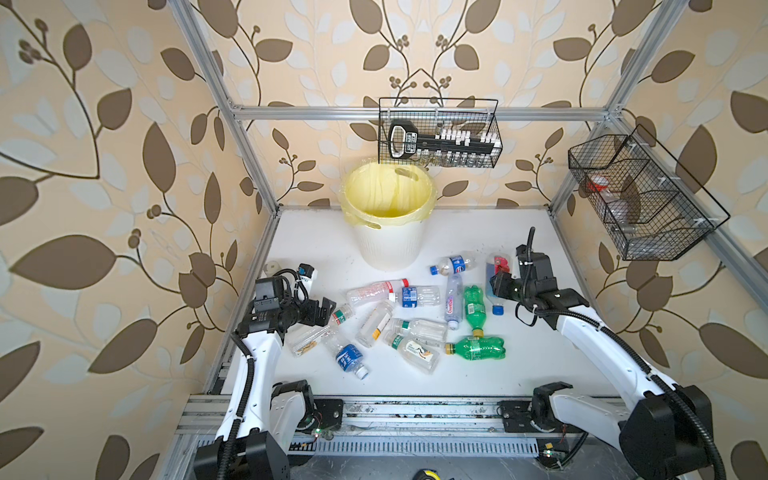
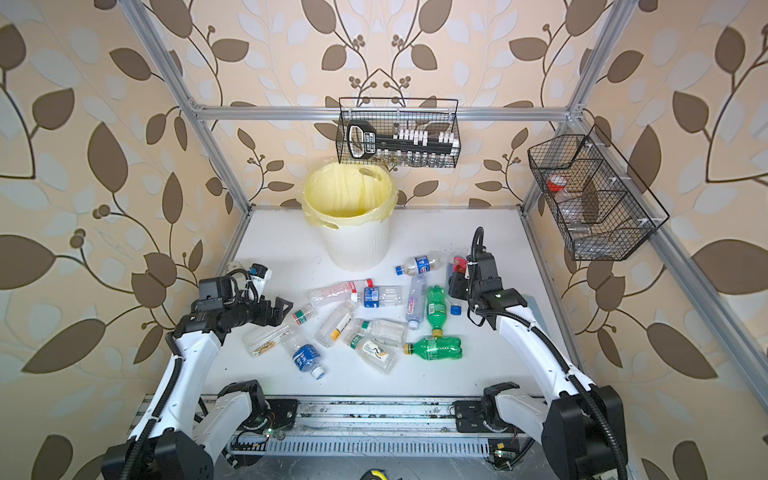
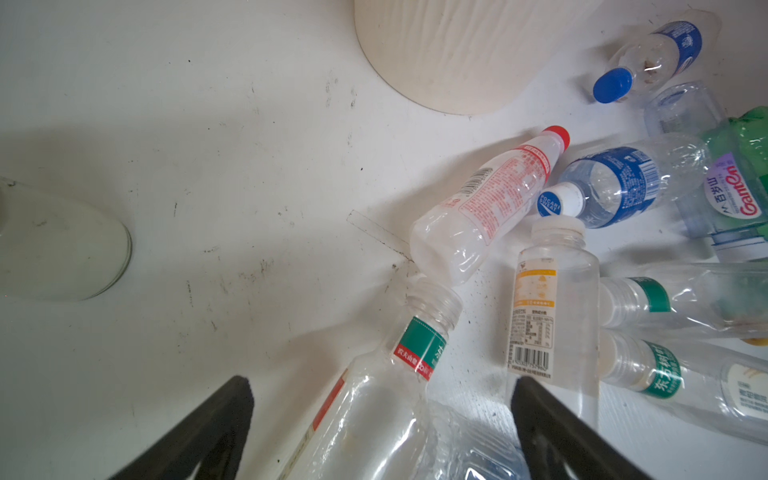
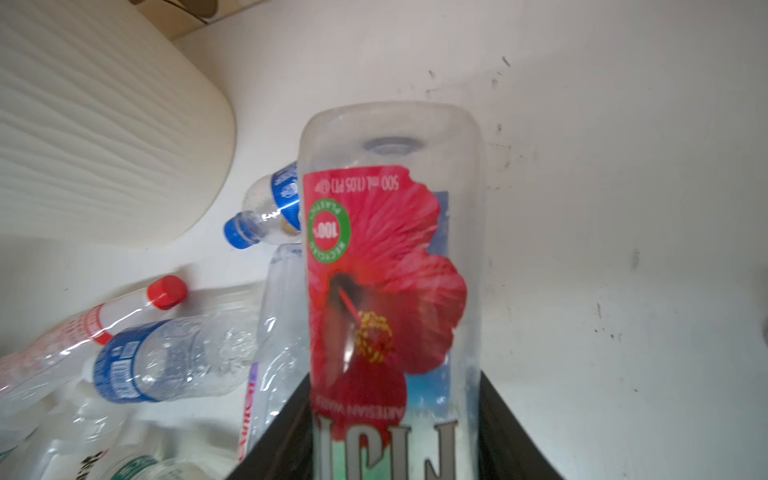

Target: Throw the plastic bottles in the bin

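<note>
the right gripper (image 4: pixel 395 390) has its fingers clamped on both sides of the clear red-flower bottle (image 4: pixel 386 249), at the right edge of the pile. the left gripper (image 3: pixel 382 384) hangs with fingers spread wide over a capless green-banded bottle (image 3: pixel 415 345). the other plastic bottles (image 1: pixel 415 328) lie scattered on the white table (image 1: pixel 532 365) before the bin (image 1: pixel 388 249).

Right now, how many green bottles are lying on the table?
2. The far green bottle lies right of centre in both top views, neck pointing nearward; the near green bottle lies crosswise in front of it. None seems hidden.
</note>
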